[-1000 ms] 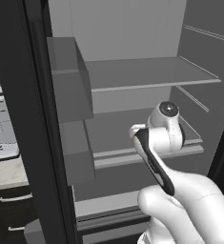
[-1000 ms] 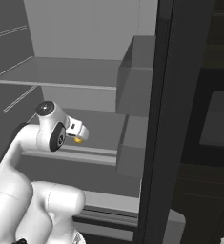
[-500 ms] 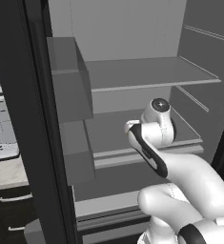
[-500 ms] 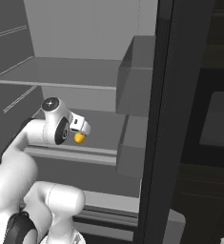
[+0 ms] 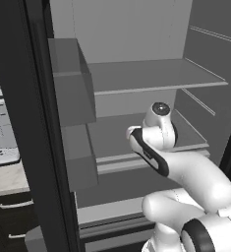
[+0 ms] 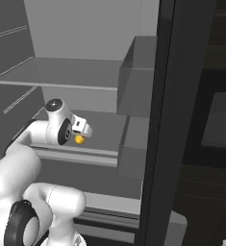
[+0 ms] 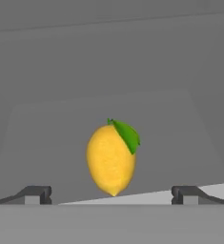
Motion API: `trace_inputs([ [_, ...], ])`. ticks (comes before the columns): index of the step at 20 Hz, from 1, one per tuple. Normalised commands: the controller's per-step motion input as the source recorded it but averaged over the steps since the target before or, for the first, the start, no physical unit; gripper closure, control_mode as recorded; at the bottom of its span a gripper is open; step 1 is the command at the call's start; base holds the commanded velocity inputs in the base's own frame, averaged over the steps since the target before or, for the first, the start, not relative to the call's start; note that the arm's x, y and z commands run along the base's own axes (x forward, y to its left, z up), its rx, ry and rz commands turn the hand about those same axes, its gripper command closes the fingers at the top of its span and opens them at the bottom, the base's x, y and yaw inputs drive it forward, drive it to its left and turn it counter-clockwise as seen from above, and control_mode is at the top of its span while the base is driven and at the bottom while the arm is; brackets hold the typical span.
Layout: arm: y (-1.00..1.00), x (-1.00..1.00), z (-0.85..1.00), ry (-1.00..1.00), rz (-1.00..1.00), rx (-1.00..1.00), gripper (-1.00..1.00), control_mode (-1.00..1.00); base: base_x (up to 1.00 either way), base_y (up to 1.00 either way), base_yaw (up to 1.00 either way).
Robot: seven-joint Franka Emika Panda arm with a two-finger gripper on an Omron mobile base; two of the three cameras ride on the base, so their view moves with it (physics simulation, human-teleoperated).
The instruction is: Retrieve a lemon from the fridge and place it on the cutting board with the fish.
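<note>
Gripper [image 7: 111, 195] jaws stand wide apart in the hand view, one dark fingertip [image 7: 35, 194] at the lower left of the frame and the other at the lower right, with nothing between them in contact. Centred in that view, slightly above the line joining the tips, the lemon [image 7: 111, 159] lies on its side with its green leaf at the upper right; it sits on the light grey shelf floor and is clear of both tips. In the left base view, the arm rises from the lower right corner, bends at a white elbow and reaches toward the frame centre into the open fridge [image 5: 136, 78]; the wrist joint with its dark round cap sits just above the middle shelf edge, and the hand itself is hidden behind the wrist. A door bin occupies the left centre of this frame. In the right base view, the arm climbs from the lower left and levels out, the wrist lying left of centre and the hand [image 6: 81, 129] pointing toward the right of the frame. The lemon [image 6: 79, 139] shows as a small yellow-orange spot just below and beside the hand's front end, on the middle shelf [image 6: 100, 132] of the fridge interior; whether it touches cannot be judged here.
</note>
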Motion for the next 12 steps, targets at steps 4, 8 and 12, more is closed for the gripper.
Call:
trace_inputs([
  [4,0.0,0.0,-0.22,0.07,0.0,0.0,-1.0,-1.0,0.0,0.0,0.0],
  [8,0.0,0.25,-0.06,0.02,0.0,0.0,-1.0,-1.0,0.0,0.0,0.0],
  [12,0.0,0.26,0.0,0.0,0.0,0.0,-1.0,-1.0,0.0,0.0,0.0],
])
